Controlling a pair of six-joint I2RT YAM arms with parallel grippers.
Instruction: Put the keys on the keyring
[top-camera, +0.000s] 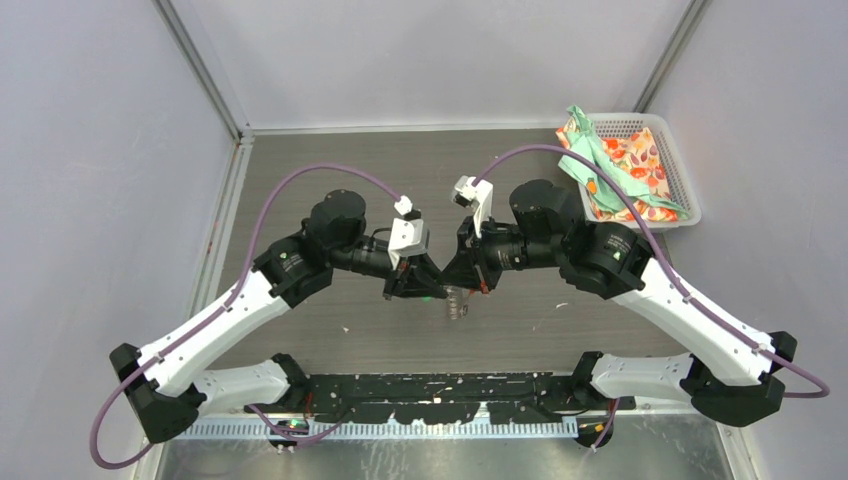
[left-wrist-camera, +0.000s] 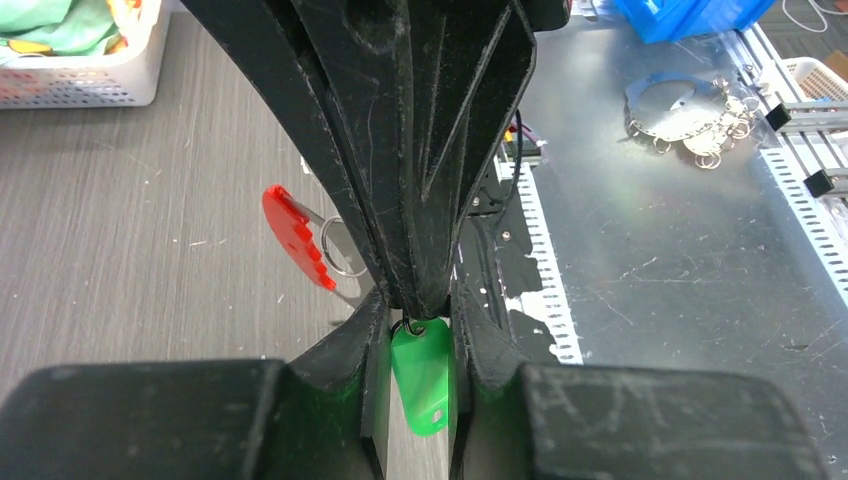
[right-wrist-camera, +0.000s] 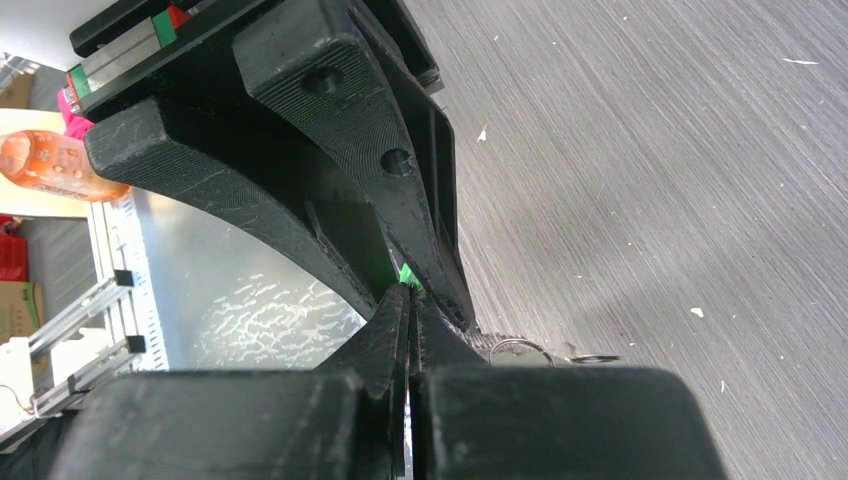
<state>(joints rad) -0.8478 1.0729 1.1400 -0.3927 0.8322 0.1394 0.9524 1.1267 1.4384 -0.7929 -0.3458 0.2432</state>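
Above the worktop (top-camera: 330, 170) the two arms meet tip to tip. The right hand (right-wrist-camera: 409, 300) is clenched, apparently on the keyring (left-wrist-camera: 296, 236), whose red tab juts out beside it. The left hand (left-wrist-camera: 420, 340) closely flanks the green-tagged key (left-wrist-camera: 422, 378); I cannot tell whether it is pinching it. With the fingertips this crowded they may knock together, the ring could twist in the grip, or the small key could slip and fall to the worktop.

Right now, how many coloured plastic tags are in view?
2. The green tag sits between the left fingers. The red tab on the keyring hangs beside the right fingers. Another tag may be hidden behind the fingers.
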